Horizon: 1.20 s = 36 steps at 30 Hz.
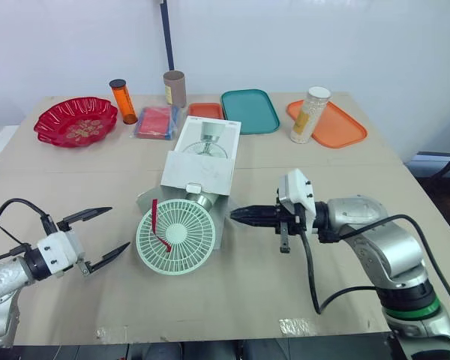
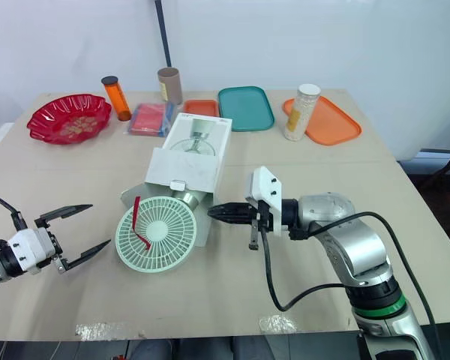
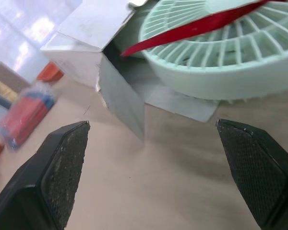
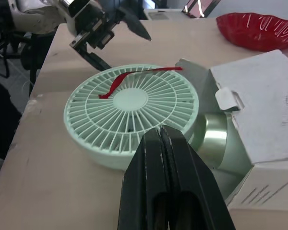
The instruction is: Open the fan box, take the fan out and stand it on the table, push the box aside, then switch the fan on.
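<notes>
From the right wrist camera I see my right hand (image 4: 161,130) with its two black fingers pressed together, the tips just short of the rim of the pale green fan (image 4: 129,103). The fan lies grille-up on the bench (image 4: 53,182), its neck still inside the open white box (image 4: 259,110). A red ribbon (image 4: 134,74) crosses the grille. Beyond it, the left hand (image 4: 129,53) hovers with fingers spread, and a red bowl (image 4: 259,31) sits behind the box.

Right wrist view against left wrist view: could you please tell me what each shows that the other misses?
The right wrist view adds the red bowl, the shut right gripper and the whole grille of the fan. The left wrist view adds the red packet beyond the box. Both share the fan with its red ribbon, the opened box, the table and the open left gripper.
</notes>
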{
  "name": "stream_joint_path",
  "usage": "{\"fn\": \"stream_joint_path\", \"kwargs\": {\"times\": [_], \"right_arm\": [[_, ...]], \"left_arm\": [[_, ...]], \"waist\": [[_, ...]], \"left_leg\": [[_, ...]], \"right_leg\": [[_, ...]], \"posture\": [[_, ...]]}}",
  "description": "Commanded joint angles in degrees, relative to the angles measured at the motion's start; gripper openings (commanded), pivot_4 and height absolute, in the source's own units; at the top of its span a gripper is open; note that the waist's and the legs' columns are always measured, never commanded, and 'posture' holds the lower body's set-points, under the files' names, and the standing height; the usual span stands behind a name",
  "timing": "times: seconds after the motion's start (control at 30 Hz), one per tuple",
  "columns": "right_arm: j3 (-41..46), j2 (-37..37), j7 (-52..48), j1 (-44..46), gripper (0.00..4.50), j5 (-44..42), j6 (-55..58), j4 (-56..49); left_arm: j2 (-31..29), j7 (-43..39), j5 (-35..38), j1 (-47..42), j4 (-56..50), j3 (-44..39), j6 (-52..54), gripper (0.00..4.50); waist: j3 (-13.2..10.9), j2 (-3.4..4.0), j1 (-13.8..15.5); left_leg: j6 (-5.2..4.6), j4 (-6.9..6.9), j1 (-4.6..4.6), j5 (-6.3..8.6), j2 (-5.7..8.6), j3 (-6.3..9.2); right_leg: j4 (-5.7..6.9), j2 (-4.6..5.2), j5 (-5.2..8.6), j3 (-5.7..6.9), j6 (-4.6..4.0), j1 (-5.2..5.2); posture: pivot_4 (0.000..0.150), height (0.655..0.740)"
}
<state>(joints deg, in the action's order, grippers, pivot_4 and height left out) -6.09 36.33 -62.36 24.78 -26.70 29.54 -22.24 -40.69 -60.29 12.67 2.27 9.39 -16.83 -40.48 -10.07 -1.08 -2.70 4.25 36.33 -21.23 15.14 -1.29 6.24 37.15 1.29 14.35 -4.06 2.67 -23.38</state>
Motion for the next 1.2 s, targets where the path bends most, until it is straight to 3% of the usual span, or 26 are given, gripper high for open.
{"fn": "stream_joint_path", "kwargs": {"times": [0.03, 0.43, 0.63, 0.93, 1.1, 1.2], "right_arm": [[0.0, 0.0, 0.2, 0.4, 0.0, 0.2, -2.0, -0.5], [-1.3, 0.2, 0.9, 0.2, 0.0, 0.9, -2.5, -0.3], [-1.7, 0.0, 1.8, 0.4, 0.0, 1.2, -2.2, -0.5], [-2.3, 0.0, 3.3, 0.5, 0.0, 2.0, -1.9, -0.6], [-2.3, 0.0, 4.1, 0.1, 0.0, 2.1, -1.6, -1.1], [-2.4, -0.1, 4.7, 0.0, 0.0, 2.2, -1.4, -1.5]], "left_arm": [[-0.9, 2.6, -4.3, -3.6, 5.7, 0.2, -13.8, 4.49], [-2.4, 13.6, -21.9, -13.6, 25.8, 2.9, -45.6, 4.49], [0.8, 19.7, -30.9, -17.7, 31.1, 1.1, -51.6, 4.49], [2.6, 28.5, -46.2, -22.0, 28.2, 0.3, -52.0, 4.49], [2.3, 36.6, -57.7, -23.1, 24.1, -0.7, -52.0, 4.49], [2.0, 43.8, -68.4, -24.7, 22.1, -2.2, -52.0, 4.49]], "waist": [[0.0, -0.01, 0.0], [0.0, -0.01, 0.0], [0.0, -0.01, 0.0], [0.0, -0.01, 0.0], [0.0, -0.02, 0.0], [0.0, -0.02, 0.0]], "left_leg": [[-0.01, 0.0, 0.01, -0.01, 0.0, 0.0], [-0.02, 0.02, 0.01, -0.01, 0.02, 0.0], [-0.02, 0.04, 0.01, -0.02, 0.05, 0.01], [-0.03, 0.11, 0.03, -0.03, 0.06, 0.02], [-0.04, 0.11, 0.03, -0.02, 0.07, 0.03], [-0.04, 0.11, 0.03, -0.02, 0.07, 0.03]], "right_leg": [[0.0, 0.0, -0.01, 0.01, 0.02, 0.0], [0.02, 0.02, -0.06, 0.01, -0.01, 0.04], [0.04, 0.03, -0.07, 0.01, 0.02, 0.04], [0.13, 0.03, -0.11, 0.01, 0.04, 0.07], [0.16, 0.03, -0.13, 0.01, 0.03, 0.06], [0.18, 0.05, -0.14, 0.01, 0.03, 0.06]], "posture": [[0.15, 0.74], [0.15, 0.74], [0.15, 0.74], [0.15, 0.74], [0.15, 0.74], [0.15, 0.74]]}}
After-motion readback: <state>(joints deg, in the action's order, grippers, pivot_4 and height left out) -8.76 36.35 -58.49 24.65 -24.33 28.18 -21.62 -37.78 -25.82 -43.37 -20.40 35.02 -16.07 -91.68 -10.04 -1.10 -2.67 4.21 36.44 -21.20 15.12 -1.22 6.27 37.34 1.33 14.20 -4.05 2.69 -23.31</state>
